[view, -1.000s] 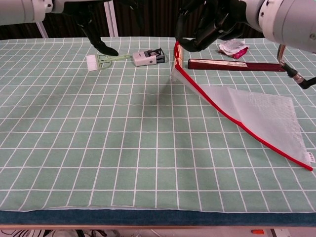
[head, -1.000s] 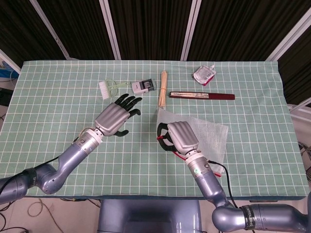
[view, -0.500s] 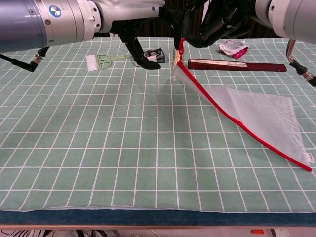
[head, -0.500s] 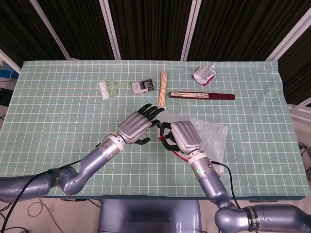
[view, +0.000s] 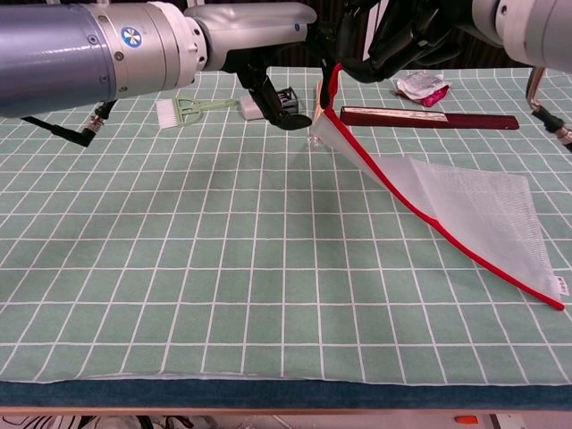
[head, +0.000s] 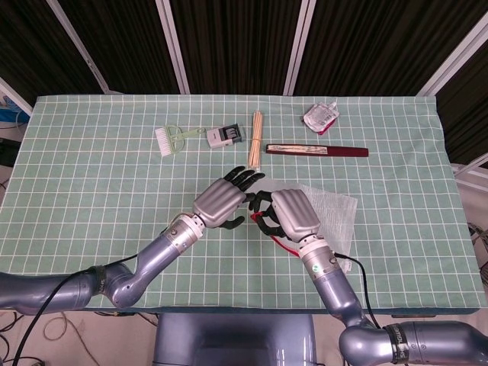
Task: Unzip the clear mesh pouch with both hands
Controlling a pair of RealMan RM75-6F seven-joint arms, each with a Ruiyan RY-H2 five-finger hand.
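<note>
The clear mesh pouch (head: 333, 213) with a red zipper edge (view: 447, 230) lies right of the table's middle. My right hand (head: 287, 214) grips its left corner and holds that end raised off the cloth, so the pouch (view: 474, 210) slopes down to the right. In the chest view the right hand (view: 398, 36) sits at the top edge, above the red zipper end. My left hand (head: 225, 200) hovers just left of it, fingers extended and apart, their tips close to the right hand's fingers. I see nothing held in the left hand (view: 268, 85). The zipper pull is hidden.
Along the far side lie a pale green brush (head: 171, 139), a small grey stamp-like item (head: 227, 136), wooden sticks (head: 256, 137), a long dark red case (head: 316, 150) and a crumpled packet (head: 320, 117). A green checked cloth (head: 91, 183) covers the table.
My left hand has swung right from the table's middle until it is beside the right hand. The right hand keeps its grip on the pouch corner, raised slightly higher.
</note>
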